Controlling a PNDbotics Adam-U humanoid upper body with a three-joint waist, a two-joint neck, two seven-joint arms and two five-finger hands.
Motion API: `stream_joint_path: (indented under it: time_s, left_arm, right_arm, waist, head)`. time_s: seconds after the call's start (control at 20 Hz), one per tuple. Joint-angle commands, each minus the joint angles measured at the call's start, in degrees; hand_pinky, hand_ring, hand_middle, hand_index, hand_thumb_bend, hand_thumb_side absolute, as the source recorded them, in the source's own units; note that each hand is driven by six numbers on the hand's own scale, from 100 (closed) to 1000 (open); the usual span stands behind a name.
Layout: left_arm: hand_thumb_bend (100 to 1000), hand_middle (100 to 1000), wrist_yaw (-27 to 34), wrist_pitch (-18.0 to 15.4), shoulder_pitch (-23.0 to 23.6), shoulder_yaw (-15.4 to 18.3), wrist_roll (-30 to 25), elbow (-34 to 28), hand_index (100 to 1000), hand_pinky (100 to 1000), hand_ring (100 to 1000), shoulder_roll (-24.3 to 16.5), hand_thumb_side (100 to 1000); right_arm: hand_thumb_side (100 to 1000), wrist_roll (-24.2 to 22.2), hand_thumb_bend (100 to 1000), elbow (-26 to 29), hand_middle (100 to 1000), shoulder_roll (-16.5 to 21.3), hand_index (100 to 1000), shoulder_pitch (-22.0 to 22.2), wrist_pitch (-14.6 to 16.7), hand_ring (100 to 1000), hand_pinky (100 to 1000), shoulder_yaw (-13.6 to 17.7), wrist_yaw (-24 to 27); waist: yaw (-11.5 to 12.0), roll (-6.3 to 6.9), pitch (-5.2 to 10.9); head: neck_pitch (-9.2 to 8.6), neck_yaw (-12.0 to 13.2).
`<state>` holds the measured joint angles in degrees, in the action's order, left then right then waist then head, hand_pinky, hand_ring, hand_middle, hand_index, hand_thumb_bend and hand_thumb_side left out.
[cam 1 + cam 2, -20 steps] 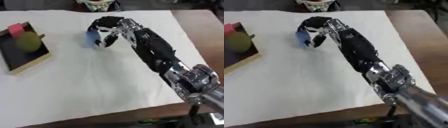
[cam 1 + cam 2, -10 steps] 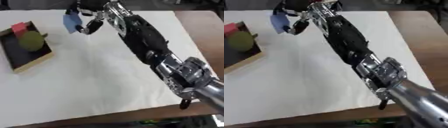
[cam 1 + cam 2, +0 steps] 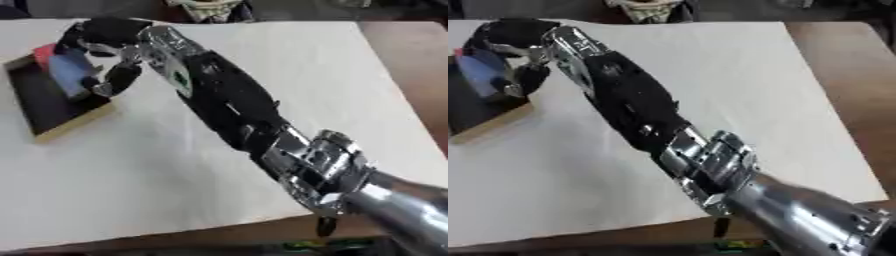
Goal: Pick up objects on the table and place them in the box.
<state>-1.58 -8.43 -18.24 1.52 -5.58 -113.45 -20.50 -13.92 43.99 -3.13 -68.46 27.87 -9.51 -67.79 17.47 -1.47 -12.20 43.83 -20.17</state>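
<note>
White cloth covers the table (image 3: 289,65). Over the shallow, dark-lined wooden box (image 3: 45,107), the right hand (image 3: 105,45) curls its fingers around a flat blue object (image 3: 72,74).

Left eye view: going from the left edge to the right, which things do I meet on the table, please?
box → pink object in the box → blue object held by the right hand → white table cover → bare brown table.

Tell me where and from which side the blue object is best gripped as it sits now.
Probably as the right hand grips it now: across the blue object's flat faces, coming from above and the right. It hangs over the box, whose walls seem to block a low approach.
</note>
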Motion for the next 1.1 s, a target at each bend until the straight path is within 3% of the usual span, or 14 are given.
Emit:
stream_joint_path:
  time_s: [0.05,0.4,0.8,0.95,1.1]
  left_arm:
    - [100,688,1.3,-0.4,-1.1,0.1,1.3,-1.1,850,577,758,-0.5,556]
    - [100,687,2.0,-0.3,-1.8,-0.4,1.7,-1.1,850,577,760,0.2,555]
    - [100,687,2.2,-0.4,-2.1,-0.7,1.4,-1.1,851,575,760,0.7,558]
    - [100,687,2.2,-0.4,-2.2,-0.7,1.3,-1.1,851,574,760,0.7,560]
    - [100,686,2.2,-0.3,-2.2,-0.7,1.3,-1.1,851,573,761,0.8,563]
  right_arm:
    - [226,0.7,100,-0.2,467,-2.4,809,-0.3,-1.3,738,827,1.2,-3.4]
    - [235,4.3,100,-2.1,481,-6.2,827,2.1,-5.1,741,826,3.5,-13.1]
    - [247,13.2,100,-2.1,538,-6.9,855,2.9,-10.0,748,826,5.0,-22.5]
    - [269,14.9,100,-2.9,596,-7.1,874,3.1,-11.3,762,832,5.1,-25.7]
    - [297,14.9,100,-3.8,724,-7.2,911,3.4,-12.3,790,841,5.5,-28.1]
  waist:
    - [0.6,0.77,0.67]
    - [3.4,1.27,0.19]
    - [5.1,1.44,-0.42]
    - [5.2,1.38,-0.50]
    - [5.2,1.28,-0.50]
  head:
    - [0.11,-0.8]
    - [-0.18,-2.1]
    - [-0.33,-2.6]
    - [-0.35,-2.6]
    - [-0.38,-2.6]
